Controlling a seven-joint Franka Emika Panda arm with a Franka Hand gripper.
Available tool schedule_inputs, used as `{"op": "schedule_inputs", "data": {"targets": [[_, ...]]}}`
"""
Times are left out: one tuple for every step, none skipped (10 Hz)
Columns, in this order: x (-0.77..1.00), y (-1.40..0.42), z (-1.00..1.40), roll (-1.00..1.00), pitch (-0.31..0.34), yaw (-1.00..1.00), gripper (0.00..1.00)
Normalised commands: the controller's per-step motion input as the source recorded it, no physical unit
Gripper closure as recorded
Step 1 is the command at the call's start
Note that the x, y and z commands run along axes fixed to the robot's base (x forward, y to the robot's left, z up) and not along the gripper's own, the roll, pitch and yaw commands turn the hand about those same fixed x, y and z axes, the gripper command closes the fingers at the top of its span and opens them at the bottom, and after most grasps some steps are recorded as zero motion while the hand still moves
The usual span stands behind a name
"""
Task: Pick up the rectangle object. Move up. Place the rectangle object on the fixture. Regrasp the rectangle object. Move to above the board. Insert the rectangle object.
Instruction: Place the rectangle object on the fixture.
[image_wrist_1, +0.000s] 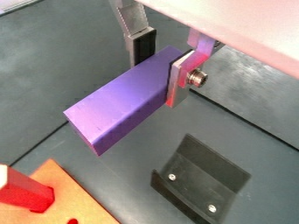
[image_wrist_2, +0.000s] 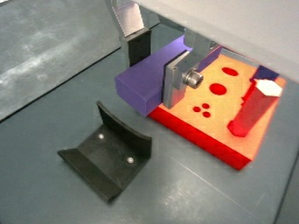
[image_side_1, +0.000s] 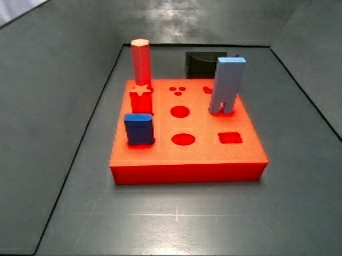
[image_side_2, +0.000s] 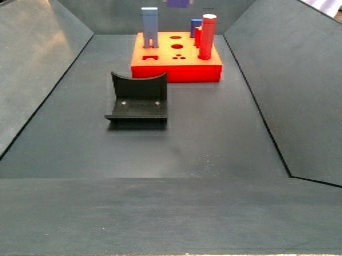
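In both wrist views my gripper (image_wrist_1: 158, 66) (image_wrist_2: 158, 66) is shut on one end of the rectangle object (image_wrist_1: 117, 109) (image_wrist_2: 149, 79), a long purple bar. The bar lies level in the air, between the silver plates. The fixture, a dark bracket, sits on the floor below it (image_wrist_1: 201, 179) (image_wrist_2: 107, 153). The red board lies beside it (image_wrist_1: 65, 197) (image_wrist_2: 216, 118). Both side views show the board (image_side_1: 187, 165) (image_side_2: 178, 70) and the fixture (image_side_1: 203, 64) (image_side_2: 138, 100). The gripper is out of view there, and only a bit of the bar shows, at the top of the second side view.
On the board stand a red post (image_side_1: 140, 62) (image_wrist_2: 254, 109), a tall light-blue block (image_side_1: 229, 85) (image_side_2: 150, 22) and a short dark-blue block (image_side_1: 138, 128). Dark sloping walls enclose the grey floor (image_side_2: 174, 150).
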Motion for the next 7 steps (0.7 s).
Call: {"op": "schedule_inputs", "data": {"targets": [[0.49,-0.01,0.02,-0.08,0.142,0.03,1.00],[0.38,-0.01,0.02,-0.08,0.144,0.03,1.00],[0.29,-0.01,0.02,-0.08,0.147,0.03,1.00],[0.19,-0.01,0.02,-0.08,0.146,0.03,1.00],[0.76,0.75,-0.68,-1.00,0.102,0.29,1.00],[0.71,0.70,-0.61,-1.00,0.093,0.26,1.00],[0.68,0.60,-0.49,-1.00,0.091,0.23,1.00]]}}
